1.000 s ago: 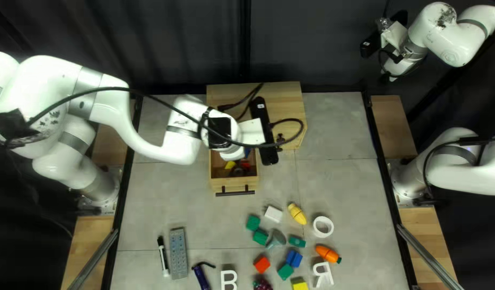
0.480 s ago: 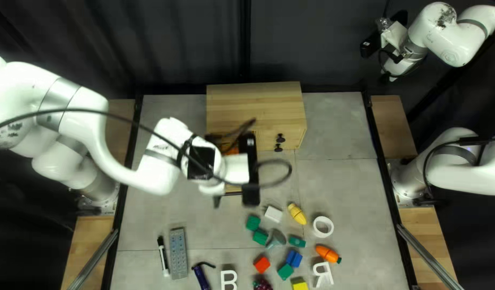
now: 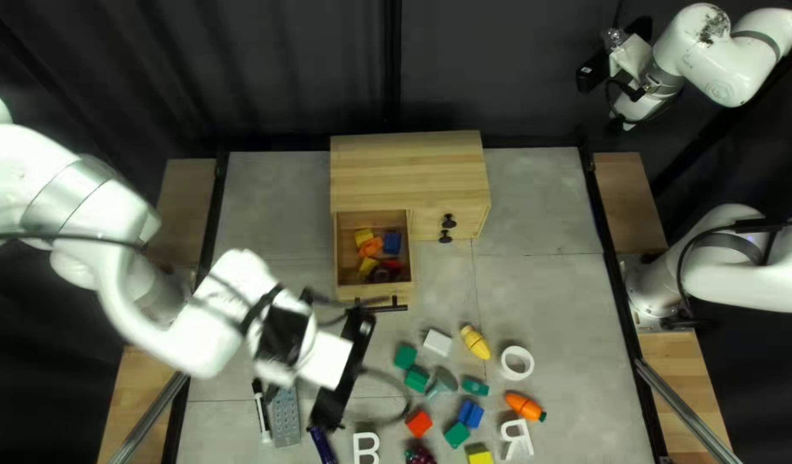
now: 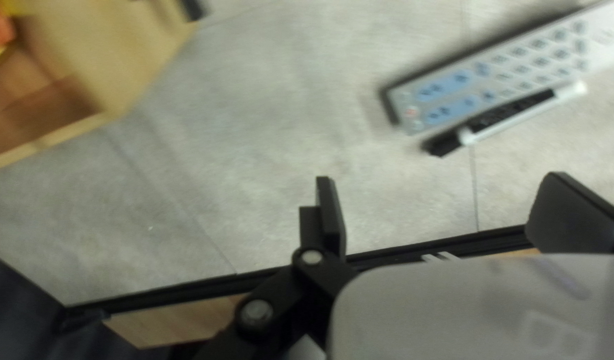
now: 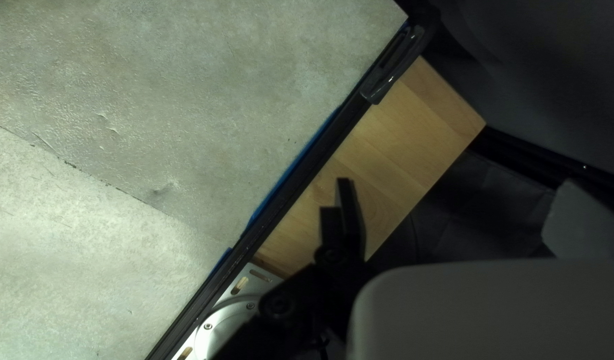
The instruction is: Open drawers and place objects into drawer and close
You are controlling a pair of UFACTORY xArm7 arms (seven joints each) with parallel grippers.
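The left tool point(image 3: 342, 369) is hanging above the worktop point(image 3: 538, 215), its fingers standing wide apart; the right tool point(image 3: 594, 70) is likewise hanging spread, beyond the far edge. The drawer point(image 3: 346, 293) is projecting open from the cabinet point(image 3: 409, 172), containing coloured objects point(image 3: 392, 242).

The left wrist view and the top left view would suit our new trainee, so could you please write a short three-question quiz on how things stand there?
1. True or false: in the top left view, the cabinet has a drawer pulled out, with a blue block inside.
2. In the left wrist view, what lies alongside the remote control?
3. Choose one. The left pincer is:
a) shut on the remote control
b) open, holding nothing
c) shut on the blue block

Key: 1. True. 2. A marker. 3. b.
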